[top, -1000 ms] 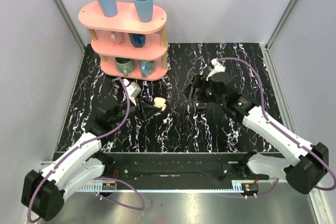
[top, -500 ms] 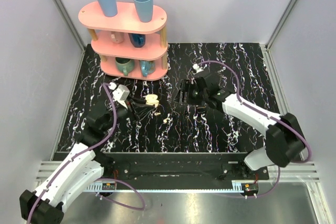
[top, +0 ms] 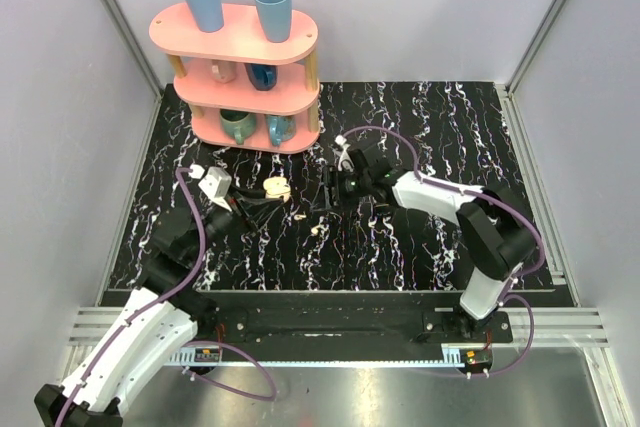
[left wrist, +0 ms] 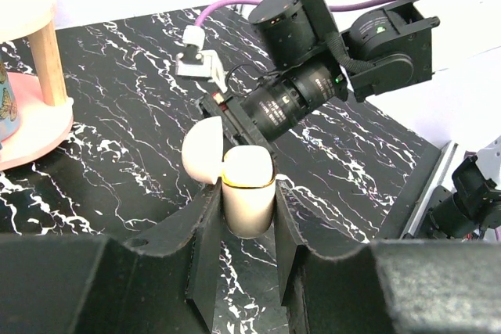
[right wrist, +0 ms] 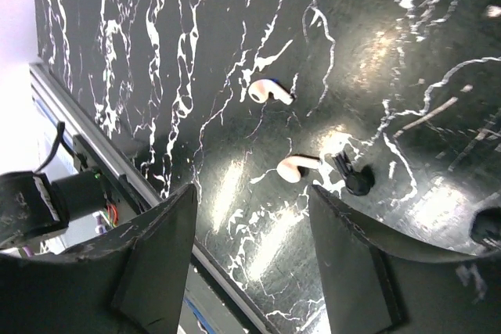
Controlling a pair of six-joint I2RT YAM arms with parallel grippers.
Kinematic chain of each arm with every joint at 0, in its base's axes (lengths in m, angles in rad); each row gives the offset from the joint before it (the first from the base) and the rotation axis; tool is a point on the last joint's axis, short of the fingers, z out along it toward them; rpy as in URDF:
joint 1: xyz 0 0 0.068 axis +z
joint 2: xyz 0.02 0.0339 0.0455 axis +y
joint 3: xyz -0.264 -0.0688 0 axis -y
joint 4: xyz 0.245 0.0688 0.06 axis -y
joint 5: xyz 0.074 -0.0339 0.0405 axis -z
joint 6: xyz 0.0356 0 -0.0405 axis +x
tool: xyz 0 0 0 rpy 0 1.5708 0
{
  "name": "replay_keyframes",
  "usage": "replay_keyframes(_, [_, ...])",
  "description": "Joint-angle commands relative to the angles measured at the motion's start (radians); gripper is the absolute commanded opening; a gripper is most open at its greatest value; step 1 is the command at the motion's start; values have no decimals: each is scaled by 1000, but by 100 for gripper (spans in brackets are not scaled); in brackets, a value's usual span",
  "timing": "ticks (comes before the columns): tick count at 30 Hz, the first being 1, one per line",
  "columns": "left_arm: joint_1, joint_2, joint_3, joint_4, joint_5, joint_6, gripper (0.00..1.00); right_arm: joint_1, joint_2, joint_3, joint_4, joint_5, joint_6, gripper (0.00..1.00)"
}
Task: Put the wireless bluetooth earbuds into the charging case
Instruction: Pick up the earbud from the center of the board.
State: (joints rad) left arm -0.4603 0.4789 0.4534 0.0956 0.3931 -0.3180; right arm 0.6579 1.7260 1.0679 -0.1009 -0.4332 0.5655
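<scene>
Black, white-veined counter (top: 430, 137), pale walls (top: 420, 7) all round, and a pink shelf (top: 240, 37) at the back left. From overhead the grips were hard to read. The left wrist view showed the left pincer (left wrist: 246, 205) clamped on the charging case (left wrist: 247, 185), upright with its lid open. The right wrist view had the right pincer (right wrist: 250, 193) with fingers apart and empty. It was over one earbud (right wrist: 270, 91) and a second earbud (right wrist: 296, 167), lying near each other on the counter.
</scene>
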Motion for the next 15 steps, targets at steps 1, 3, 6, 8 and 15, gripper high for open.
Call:
replay_keyframes(1, [5,7,8,12,-19,-7,0,45,49,75,-12,-79,-93,66])
replay_keyframes(3, [5,6,10,13,-19,-7,0,55,72,89,-20,-76,-121,65])
replay_keyframes(6, [5,4,8,12,-17,-9,0,62,106,118,-68,-67,-148,63])
replay_keyframes(8, [5,1,7,12,-16,-10,0,71,122,127,-85,-64,-144,63])
replay_keyframes(15, [5,9,7,10,-10,-7,0,109,113,80,-97,11,-104,64])
